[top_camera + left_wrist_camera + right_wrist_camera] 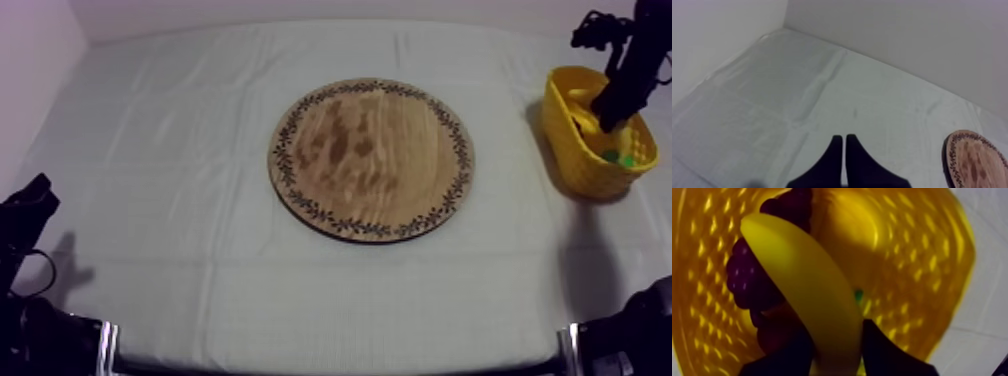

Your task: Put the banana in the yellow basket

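Top view first: the patterned-rim round wooden board (370, 160) sits mid-table on the grey-white cloth (180, 200) with nothing on it, so the pick-up half looks done to me. Over at the far right, the perforated plastic yellow basket (565, 140) has my right arm reaching down into it, with the right gripper (608, 118) inside the rim.

Right wrist view tells the rest. The long, curved, smooth yellow toy banana (802, 278) is between the two black fingers (884, 355), which are opening at its near end. It's down inside the basket, with basket wall on every side. It lies across a bunch of dark purple toy grapes (747, 283), touching or just over them, can't say which. So I'd call it nearly finished. What's left is finishing the release and lifting the arm clear of the basket.

Meanwhile the left gripper (844, 144) is parked low at its own side. Its fingers are pressed together in a narrow wedge, gripping nothing, and the edge of the board sits off beyond it.

Hard-to-read stuff: I can't tell if the banana rests on the basket floor or sits above it. There's a small green bit (858, 294) beside the banana deep in the basket, with too little of it showing to name. From above, the arm covers most of what's in the basket, and the right fingers get lost against it there.
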Controlling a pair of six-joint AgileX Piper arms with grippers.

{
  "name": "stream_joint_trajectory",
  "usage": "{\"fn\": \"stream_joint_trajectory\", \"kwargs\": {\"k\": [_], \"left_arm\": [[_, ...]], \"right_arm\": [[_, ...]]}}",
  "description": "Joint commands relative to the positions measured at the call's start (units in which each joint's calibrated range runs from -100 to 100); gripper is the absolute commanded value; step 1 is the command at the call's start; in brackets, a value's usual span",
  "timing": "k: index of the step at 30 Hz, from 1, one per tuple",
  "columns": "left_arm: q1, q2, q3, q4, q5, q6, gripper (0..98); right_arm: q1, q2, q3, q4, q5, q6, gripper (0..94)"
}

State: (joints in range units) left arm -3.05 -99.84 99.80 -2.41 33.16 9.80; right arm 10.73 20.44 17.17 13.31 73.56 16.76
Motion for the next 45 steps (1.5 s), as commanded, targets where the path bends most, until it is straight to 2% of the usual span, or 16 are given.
{"fn": "stream_joint_trajectory", "kwargs": {"k": [1, 6, 10, 14, 21, 29, 36, 45], "left_arm": [[-0.02, 0.02, -0.02, -0.01, -0.01, 0.0, 0.1], [-0.02, 0.02, -0.02, -0.01, -0.01, 0.0, 0.1], [-0.02, 0.02, -0.02, -0.01, -0.01, 0.0, 0.1], [-0.02, 0.02, -0.02, -0.01, -0.01, 0.01, 0.1], [-0.02, 0.02, -0.02, -0.01, -0.01, 0.01, 0.1], [-0.02, 0.02, -0.02, -0.01, -0.01, 0.04, 0.1], [-0.02, 0.02, -0.02, -0.01, -0.01, 0.04, 0.1], [-0.02, 0.02, -0.02, -0.01, -0.01, 0.01, 0.1]], "right_arm": [[0.15, 0.29, -0.21, 0.2, -0.49, -0.2, 42.3], [0.61, 0.67, -1.59, -0.25, -0.24, -0.28, 66.8], [0.63, -0.03, -1.77, -0.5, 0.07, -0.16, 80.7], [0.29, -1.44, -1.27, -0.73, 0.4, 0.15, 86.2], [-0.05, -5.1, -0.87, -1.2, 1.23, 0.72, 87.9], [0.15, -14.3, -0.82, -3.45, 3.89, 3.1, 81.9], [0.34, -25.12, 3.06, -5.96, 3.16, 5.01, 66.0], [1.76, -41.83, 14.01, -9.12, -4.1, 4.68, 44.0]]}}
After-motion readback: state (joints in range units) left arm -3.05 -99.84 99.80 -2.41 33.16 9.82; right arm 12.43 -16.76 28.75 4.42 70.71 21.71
